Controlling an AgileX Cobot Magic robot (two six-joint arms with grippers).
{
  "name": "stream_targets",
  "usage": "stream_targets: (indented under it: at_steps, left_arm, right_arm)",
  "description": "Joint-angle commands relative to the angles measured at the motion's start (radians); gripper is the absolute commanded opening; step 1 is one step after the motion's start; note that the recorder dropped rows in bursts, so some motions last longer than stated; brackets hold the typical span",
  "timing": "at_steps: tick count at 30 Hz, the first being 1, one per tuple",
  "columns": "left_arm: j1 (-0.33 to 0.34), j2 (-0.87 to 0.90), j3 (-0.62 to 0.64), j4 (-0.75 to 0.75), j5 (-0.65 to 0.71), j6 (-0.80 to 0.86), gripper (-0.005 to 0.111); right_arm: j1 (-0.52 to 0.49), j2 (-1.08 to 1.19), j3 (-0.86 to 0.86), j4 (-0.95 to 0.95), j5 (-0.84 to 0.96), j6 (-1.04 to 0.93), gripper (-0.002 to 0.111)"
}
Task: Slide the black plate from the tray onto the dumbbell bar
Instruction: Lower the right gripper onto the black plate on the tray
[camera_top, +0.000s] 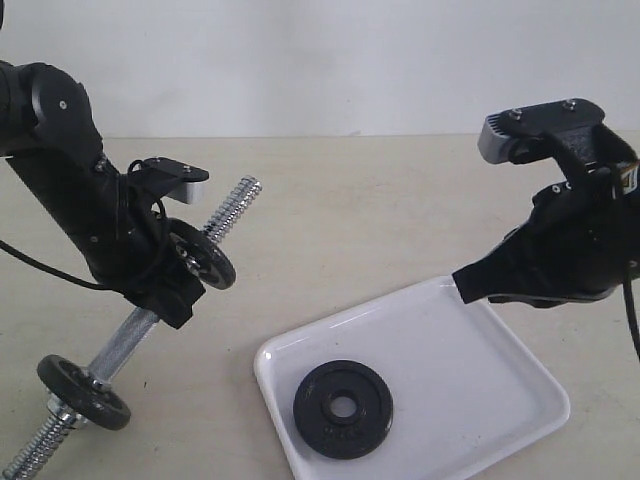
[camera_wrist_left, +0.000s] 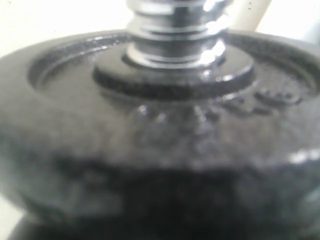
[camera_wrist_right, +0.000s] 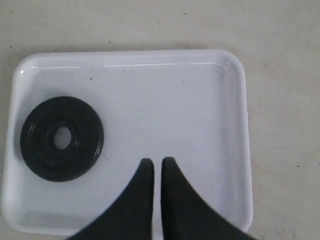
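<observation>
On the white tray (camera_top: 500, 372), toward one short end: one black plate (camera_top: 343, 408), lying flat, untouched; right gripper (camera_wrist_right: 157, 163) poised overhead, pressed closed and empty (left gripper (camera_top: 165, 290) clamps the tilted dumbbell bar (camera_top: 128, 342)); pick-up not yet begun, so you must open, descend and pinch its rim.

Black plate (camera_top: 343, 408): matte black with a faint grainy sheen; the tray's white shows through its centre hole.
Tray (camera_top: 480, 350): plain glossy white, with pale highlights along the rim.
Dumbbell bar (camera_top: 130, 333): bright silver chrome, ribbed with thread at both ends.
Far disc on the bar (camera_top: 208, 258): black, grainy grey sheen close up.
Near-left disc on the bar (camera_top: 84, 392): black.
Table (camera_top: 350, 230): pale beige with a few tiny dark specks.
Wall (camera_top: 320, 60): plain off-white.
Right gripper (camera_wrist_right: 157, 162): plain black.
Right wrist camera housing (camera_top: 497, 137): grey.
Left arm (camera_top: 70, 190): black.
</observation>
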Motion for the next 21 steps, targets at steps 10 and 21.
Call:
stream_targets:
  at_steps: [10, 21]
  left_arm:
    - [-0.006, -0.059, -0.024, -0.095, -0.019, -0.002, 0.004]
    - [-0.006, -0.059, -0.024, -0.098, -0.014, -0.002, 0.004]
  right_arm:
    - [0.003, 0.152, -0.004, 0.125, 0.13, -0.149, 0.0]
    - [0.003, 0.194, -0.004, 0.409, 0.112, -0.415, 0.006]
